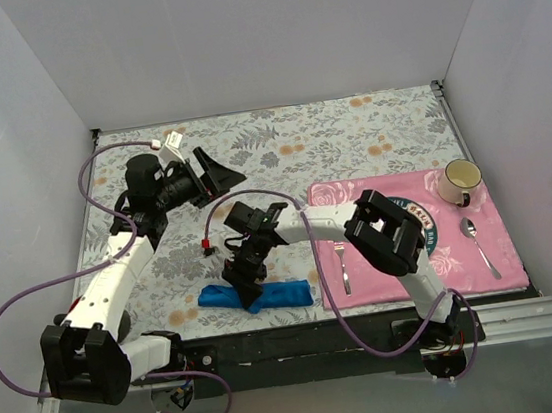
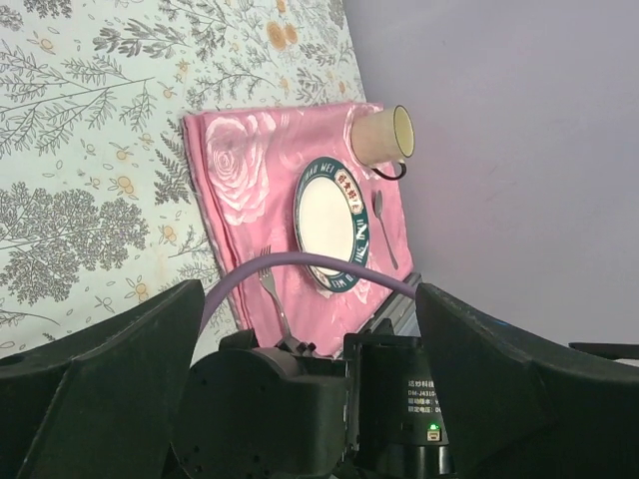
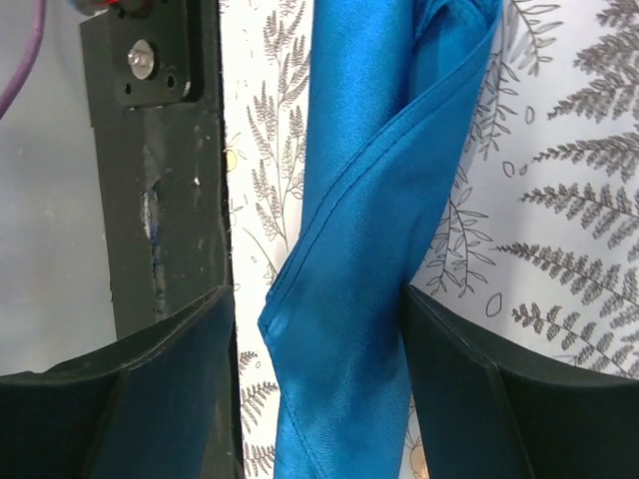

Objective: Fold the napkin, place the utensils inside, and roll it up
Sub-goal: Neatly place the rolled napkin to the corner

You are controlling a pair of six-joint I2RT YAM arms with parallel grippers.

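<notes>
The bright blue satin napkin (image 1: 285, 294) lay rolled into a slim bundle by the near edge of the bench (image 1: 348, 137); it looked soft, light and slippery, apt to unroll, and best pinched across its middle; the right fingers (image 3: 150, 389) straddled it, apart; the left fingers (image 2: 90, 379) gaped wide, empty.

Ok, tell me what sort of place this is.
Probably a robot test booth dressed as a dining table: plain white walls box in a fern-print tablecloth, and a pink placemat carries a plate, fork, spoon and mug.
</notes>
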